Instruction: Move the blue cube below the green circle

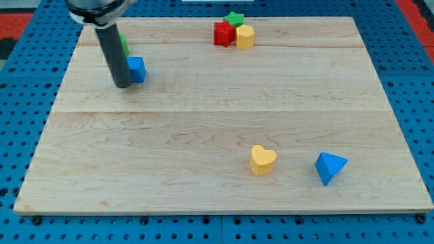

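One blue cube [137,69] touches my tip [123,85] on its right; a green block [124,45] shows behind my rod, which has no jaws.

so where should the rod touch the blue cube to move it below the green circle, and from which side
Probably the blue cube's far face, coming from the view's top and pushing toward the view's bottom. Its flat sides suit a square push. My tip sits at its left edge now, and the green circle is mostly hidden behind the rod.
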